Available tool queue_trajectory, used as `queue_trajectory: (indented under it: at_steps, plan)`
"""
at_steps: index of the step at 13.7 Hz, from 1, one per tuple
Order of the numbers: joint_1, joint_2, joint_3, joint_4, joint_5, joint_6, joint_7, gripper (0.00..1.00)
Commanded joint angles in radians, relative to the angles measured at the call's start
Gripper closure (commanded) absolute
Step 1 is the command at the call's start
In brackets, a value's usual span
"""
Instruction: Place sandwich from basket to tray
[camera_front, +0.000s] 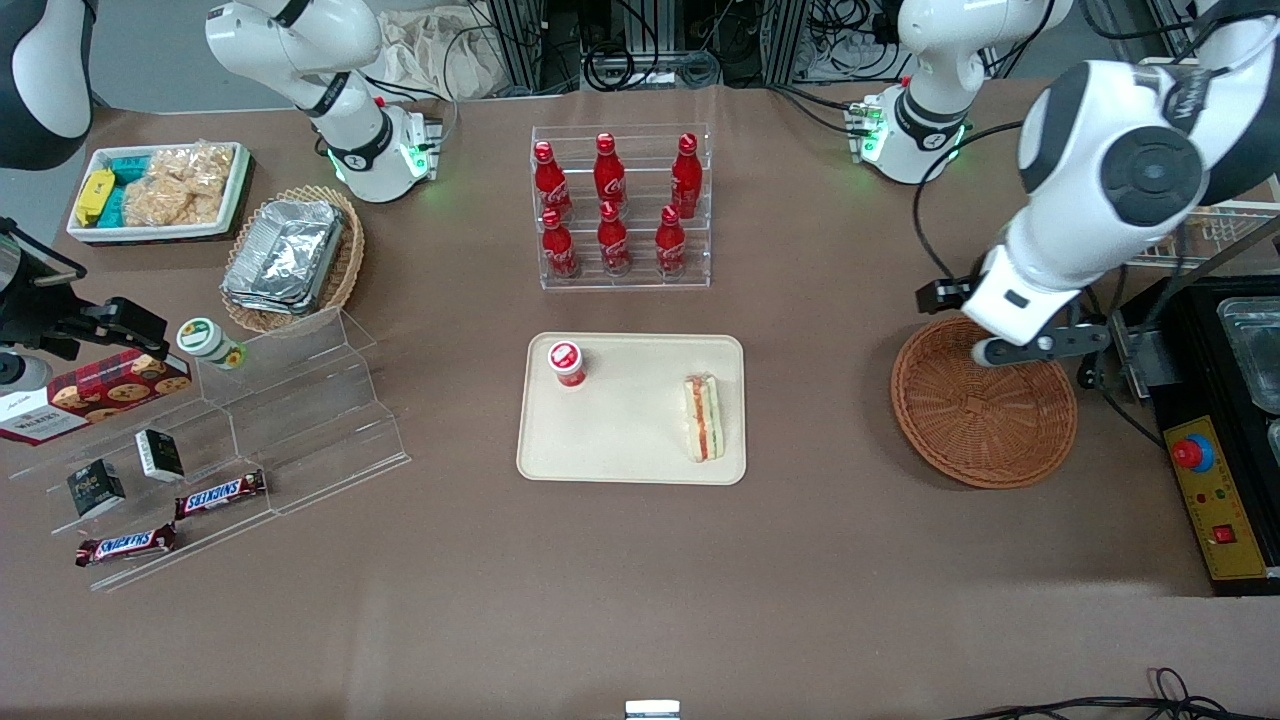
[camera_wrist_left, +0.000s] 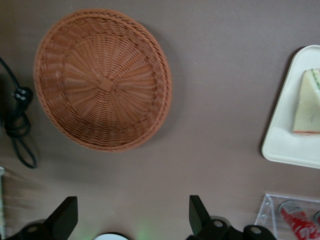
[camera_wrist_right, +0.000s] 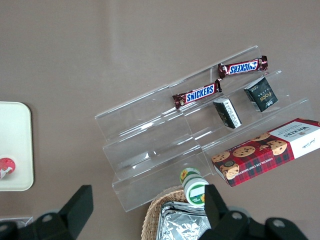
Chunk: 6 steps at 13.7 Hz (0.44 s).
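The sandwich (camera_front: 703, 417) lies on the tray (camera_front: 630, 440), near the tray edge that faces the basket (camera_front: 985, 415), with its red and green filling layers turned upward. A red-capped cup (camera_front: 566, 362) stands on the same tray, well apart from the sandwich, nearer the bottle rack (camera_front: 622, 208). The basket, holding nothing, sits on the brown table (camera_front: 640, 560) beside the tray, toward the working arm's end. The left arm's gripper (camera_wrist_left: 131, 220) hangs above the table just beside the basket rim, its fingers (camera_wrist_left: 64, 216) spread wide and gripping nothing.
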<state>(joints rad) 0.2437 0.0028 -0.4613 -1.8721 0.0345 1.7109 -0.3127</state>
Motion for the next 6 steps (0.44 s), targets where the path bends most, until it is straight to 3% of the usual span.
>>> queue_trajectory:
  at_steps: [1, 6]
  plan:
    - [0.081, -0.009, -0.010, 0.069, -0.019, -0.098, 0.154, 0.00]
    - [0.155, 0.042, -0.011, 0.194, -0.004, -0.145, 0.309, 0.00]
